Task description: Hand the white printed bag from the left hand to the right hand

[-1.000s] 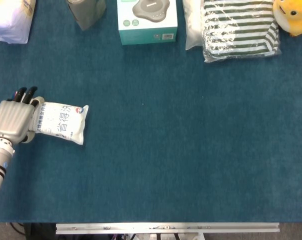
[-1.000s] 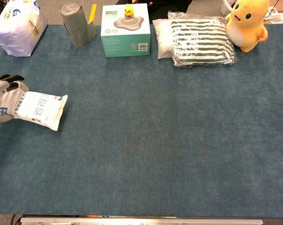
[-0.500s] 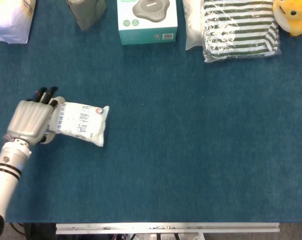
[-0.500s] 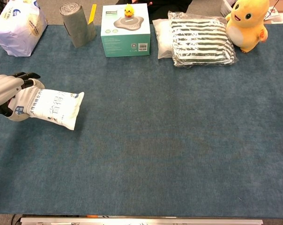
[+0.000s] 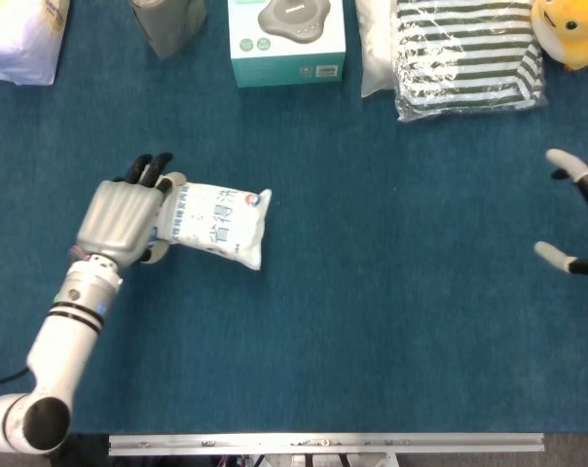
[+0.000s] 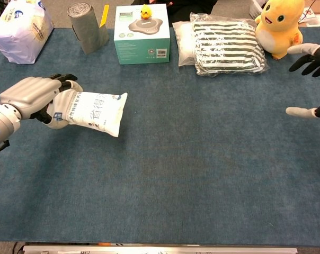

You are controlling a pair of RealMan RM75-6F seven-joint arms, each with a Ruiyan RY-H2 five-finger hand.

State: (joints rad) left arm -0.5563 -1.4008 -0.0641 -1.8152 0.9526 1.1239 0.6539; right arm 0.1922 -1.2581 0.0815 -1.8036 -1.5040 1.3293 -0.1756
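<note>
The white printed plastic bag with blue lettering sits over the left half of the blue felt-covered table, held out sideways with its free end pointing toward the table's middle. The left hand, silver-backed with dark fingertips, grasps the bag's left end, its fingers wrapped over the top edge and its thumb underneath. Its white forearm runs back toward the table's front-left corner.

The right hand shows only partly at the right edge of the table, well apart from the bag. Its fingers are spread wide and hold nothing; the palm itself is cut off by the frame edge.

Along the rear edge of the table, from left to right, lie a white soft pack with blue print at the rear-left corner, a grey roll, a teal-and-white carton picturing a grey round device with a small yellow toy figure on top in the chest view, a dark-and-white striped cloth in clear wrapping, and a yellow plush toy near the rear-right corner.
</note>
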